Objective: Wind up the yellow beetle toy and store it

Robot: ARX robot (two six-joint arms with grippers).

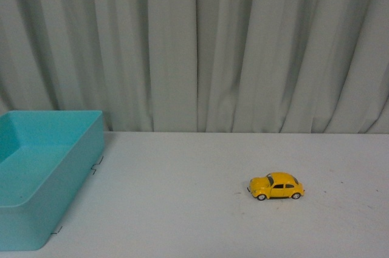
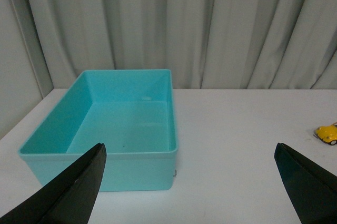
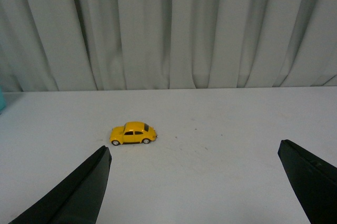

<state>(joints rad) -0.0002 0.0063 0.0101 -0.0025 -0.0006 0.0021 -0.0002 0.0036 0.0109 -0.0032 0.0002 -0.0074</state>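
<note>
Black plastic first: we are reading the left gripper [image 2: 189, 150] as released, jaws spread wide and holding nothing, hanging just in front of the turquoise bin [image 1: 24, 229]. The right gripper [image 3: 195, 146] is likewise spread and empty, facing the open table well to the right of the bin.

We are judging the task as not yet begun. The yellow beetle toy [image 1: 276, 186] is sitting upright on its wheels, side-on to the robot, well apart from the bin on its right-hand side and untouched. The bin is holding nothing that we can see.

The next move is probably calling for the right arm, which has the toy ahead of it. The toy is tiny, rounded and on wheels, so we are expecting it to roll or skid unless the jaws close square across its body. We cannot tell from these views how it winds.

The table [image 1: 182, 221] is plain white and matte, with small dark marks just beside the bin. Behind the bin, a pale pleated curtain [image 1: 243, 45] is closing off the room.
</note>
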